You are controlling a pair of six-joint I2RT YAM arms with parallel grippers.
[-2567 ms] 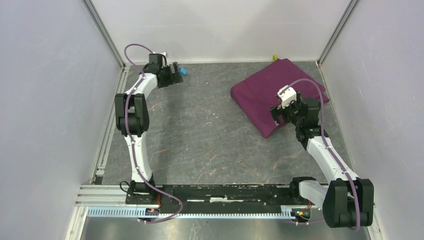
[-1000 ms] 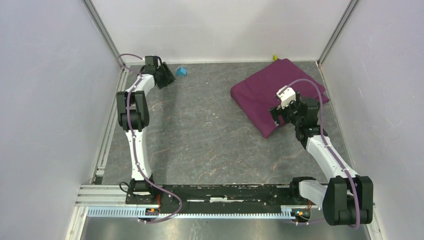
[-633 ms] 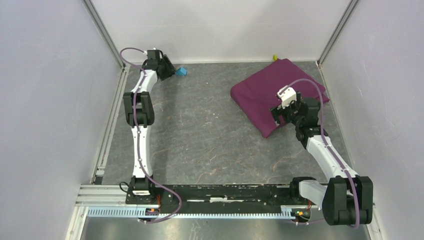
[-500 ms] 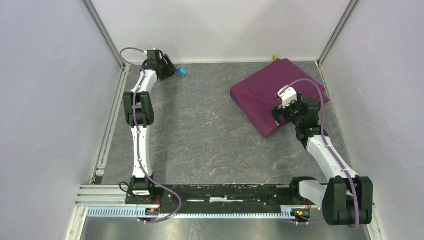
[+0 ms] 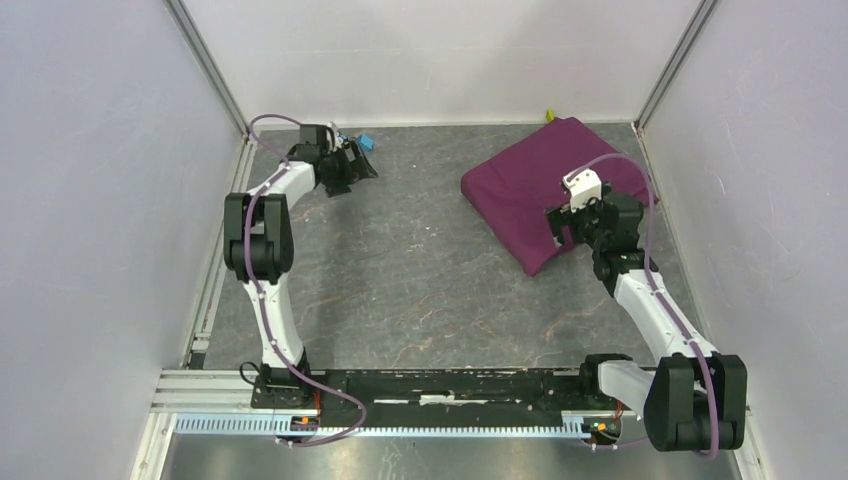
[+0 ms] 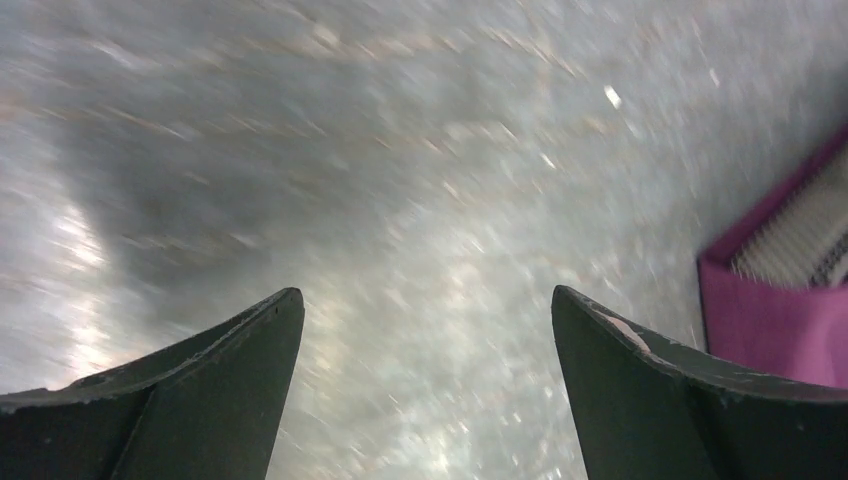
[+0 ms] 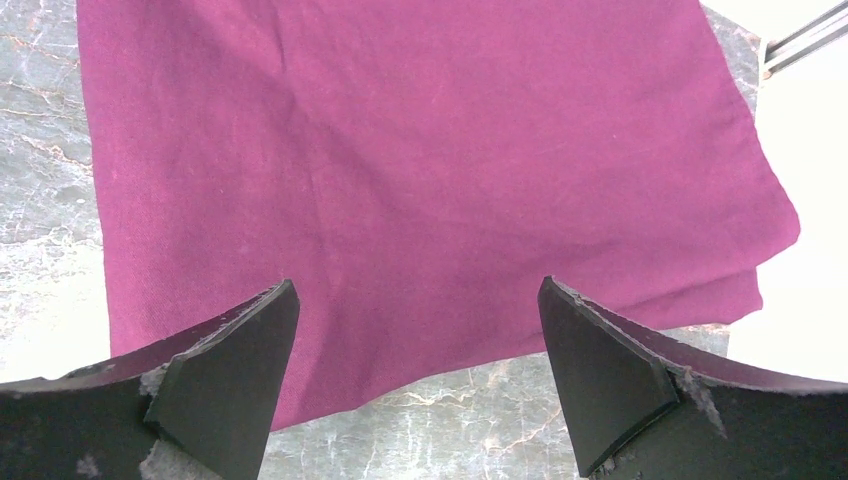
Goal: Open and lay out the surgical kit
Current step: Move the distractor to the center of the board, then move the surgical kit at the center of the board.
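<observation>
Purple cloth bundle (image 5: 520, 185) is at the far right of the table (image 5: 420, 280). It's folded shut, lying flat, turned like a diamond. One corner points to the far wall, one to the middle of the table. Its right side sits close to the right wall.

Right gripper (image 7: 415, 290): fingers spread wide, nothing between them. In the top view we see it over the bundle's near right part, by the near corner. In the right wrist view the cloth fills most of the picture, beyond and between the fingertips. The bundle's edge runs across just by the tips, with table showing on the near side and at the left. The fingers hang above the cloth. A layered fold edge shows at the right of that view.

Left gripper (image 6: 425, 300): also spread wide, nothing held. It's in the far left corner of the table, well apart from the bundle, with about a quarter of the table's width between them. A small blue block (image 5: 367, 143) lies just beyond it on the far side. We can't tell from the top view whether they touch. The left wrist view is blurred: grey table between the fingers, and at the right edge a magenta shape (image 6: 770, 310) with a pale ribbed patch, which we can't identify.

A small yellow bit (image 5: 548, 115) sits at the far wall, just beyond the bundle's far corner.
</observation>
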